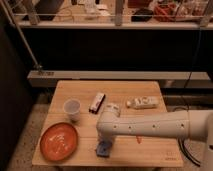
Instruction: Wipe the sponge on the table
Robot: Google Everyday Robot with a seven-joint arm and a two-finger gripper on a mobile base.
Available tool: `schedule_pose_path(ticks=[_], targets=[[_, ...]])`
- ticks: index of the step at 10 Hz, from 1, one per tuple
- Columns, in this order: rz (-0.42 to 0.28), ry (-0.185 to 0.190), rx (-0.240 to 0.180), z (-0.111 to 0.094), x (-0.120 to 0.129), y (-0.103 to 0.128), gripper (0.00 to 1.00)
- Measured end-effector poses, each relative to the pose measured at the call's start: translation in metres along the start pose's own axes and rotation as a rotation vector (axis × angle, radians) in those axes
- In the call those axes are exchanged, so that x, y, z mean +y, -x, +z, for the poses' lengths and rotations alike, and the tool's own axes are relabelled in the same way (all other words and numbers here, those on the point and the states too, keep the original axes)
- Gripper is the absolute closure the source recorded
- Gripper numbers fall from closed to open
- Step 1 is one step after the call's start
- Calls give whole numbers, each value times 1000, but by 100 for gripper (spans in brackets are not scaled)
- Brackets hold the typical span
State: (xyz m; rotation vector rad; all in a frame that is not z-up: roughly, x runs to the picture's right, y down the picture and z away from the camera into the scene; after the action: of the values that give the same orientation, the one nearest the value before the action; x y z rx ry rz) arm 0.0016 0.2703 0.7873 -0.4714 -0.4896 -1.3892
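Note:
The small blue-grey sponge (104,150) lies on the light-wood table (150,155) near its front edge, left of centre. My gripper (103,144) reaches straight down from the bulky white arm (145,126) and is part open on the sponge, pressing it against the planks. The arm comes in from the right and covers the middle of the table top. The upper part of the sponge is hidden under the gripper.
An orange plate (59,141) sits at the front left, close to the sponge. A white cup (72,108) stands behind the plate. A black-and-white bar (97,102) and a pale bottle-like object (142,102) lie further back. A bit of orange stick (139,141) shows under the arm.

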Motion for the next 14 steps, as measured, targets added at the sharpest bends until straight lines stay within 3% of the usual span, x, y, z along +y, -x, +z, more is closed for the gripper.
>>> schedule_pose_path(ticks=[2,4,8,11,14], targets=[[-14,10,24,8,-14,-32,68],[9,11,46,10,-8,-64,68],[125,22,85,7,55,-109,68],[213,48,81,4,107,-106,68],[259,85,60,-2,142,-62,68]])
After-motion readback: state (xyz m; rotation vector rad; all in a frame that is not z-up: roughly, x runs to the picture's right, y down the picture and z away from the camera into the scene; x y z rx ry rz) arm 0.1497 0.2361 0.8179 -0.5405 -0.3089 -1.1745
